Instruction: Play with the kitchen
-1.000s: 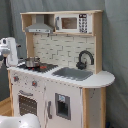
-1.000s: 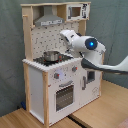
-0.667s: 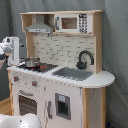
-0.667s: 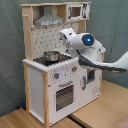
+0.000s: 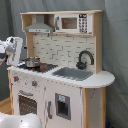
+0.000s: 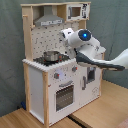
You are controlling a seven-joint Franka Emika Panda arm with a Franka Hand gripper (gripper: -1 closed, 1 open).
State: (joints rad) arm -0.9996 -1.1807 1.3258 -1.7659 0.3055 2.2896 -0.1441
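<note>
Since a second ago the arm [image 6: 92,52] has drifted a little toward the second exterior view's left, its white wrist with the blue ring now hanging over the front of the worktop [image 6: 50,65] near the knobs [image 6: 64,75]; in the first exterior view only a white part of it [image 5: 11,49] shows, at the first exterior view's left edge beside the hob. Whether the pincer is apart or together I cannot tell, since it is not clearly seen in either view. Standing on a wooden floor [image 6: 95,112] before a grey curtain, the kitchen [image 5: 60,75] fills the middle of both exterior views. A steel pot [image 5: 32,62] sits on the black hob at the worktop's hood end, under the grey hood [image 5: 40,25]. At the other end of the worktop lies the grey sink [image 5: 74,73], with the black faucet [image 5: 85,59] rising at its back edge. Up on the top shelf beside the hood is the microwave [image 5: 72,23]. Below the worktop, the oven door [image 6: 64,96] stands closed.
</note>
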